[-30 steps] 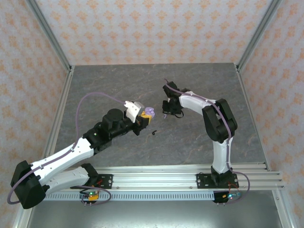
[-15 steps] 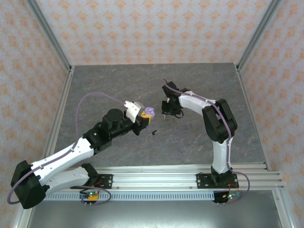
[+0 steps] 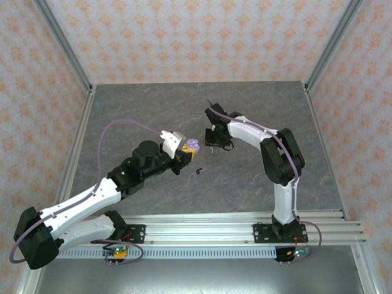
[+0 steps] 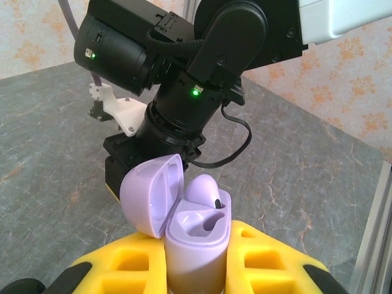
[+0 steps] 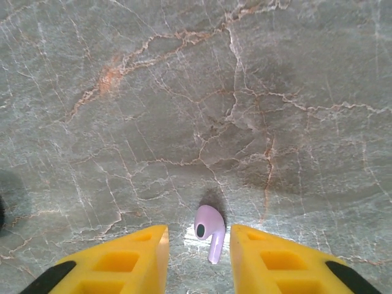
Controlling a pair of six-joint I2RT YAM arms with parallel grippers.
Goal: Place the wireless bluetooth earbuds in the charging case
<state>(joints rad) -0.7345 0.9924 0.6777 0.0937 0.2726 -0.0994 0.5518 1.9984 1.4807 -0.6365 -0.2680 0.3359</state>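
While the left gripper (image 4: 199, 264) clamps a glossy rounded case (image 4: 195, 242), the right gripper (image 5: 197, 237) gapes. A smooth stemmed earbud (image 5: 209, 228) lies between its fingers (image 5: 122, 260).

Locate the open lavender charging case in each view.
Top external: lavender case at centre, held by the left gripper.
Left wrist: bottom centre, lid open, between yellow fingers.
Right wrist: a loose lavender earbud lies within the right gripper.
Shared landmark: the right arm's wrist, beside the case.
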